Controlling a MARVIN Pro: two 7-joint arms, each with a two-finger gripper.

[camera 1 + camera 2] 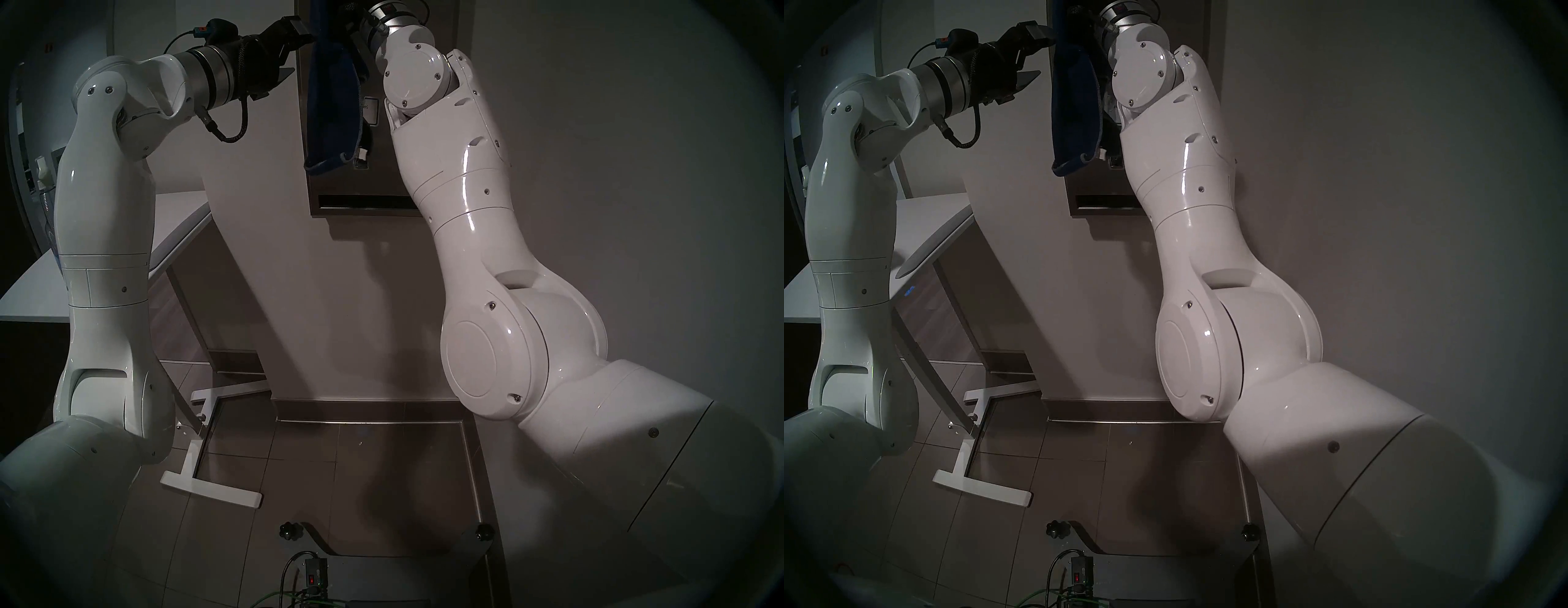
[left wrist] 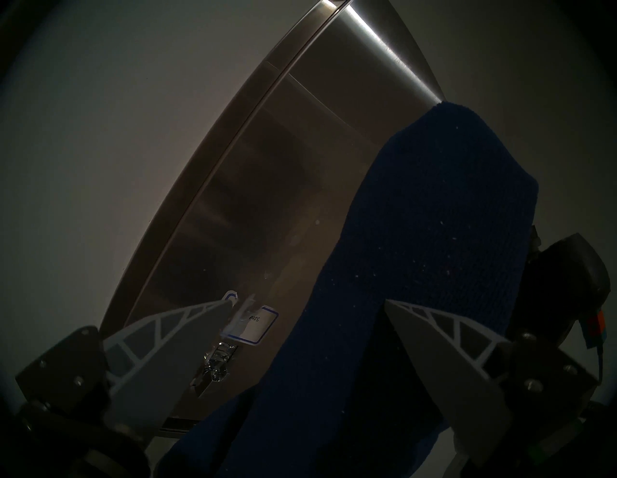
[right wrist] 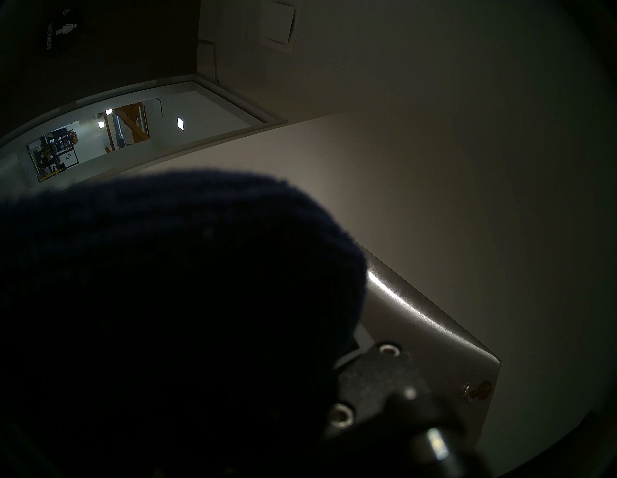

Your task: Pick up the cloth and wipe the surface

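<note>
Pickup is done: your right gripper (image 3: 384, 394) is closed on the cloth (image 1: 333, 102), which hangs from it at the top centre of the head view. The jaws themselves are buried in fabric in the right wrist view, so the clamp is read from the way the cloth drapes off that wrist.

Your left gripper (image 2: 302, 303) is open and holds nothing. Its fingers sit either side of the cloth in the left wrist view, with no contact I can confirm.

The panel (image 2: 267, 200) stands behind the cloth, upper centre of the head view. Whether the cloth presses on the steel or hangs just in front cannot be told from these views. I judge the wipe as under way or about to start, with most of the panel left to cover.

Cloth: dark navy, knitted texture, a paler stitched hem along the lower edge, folded over the gripper into a long hanging strip, flecked with pale lint.

Panel: brushed steel, bright highlight along its upper edge, small pale specks near the label (image 2: 257, 325). A lever (image 2: 215, 362) sits below the label. The slot (image 1: 365, 201) sits low on the panel in the head view.
</note>
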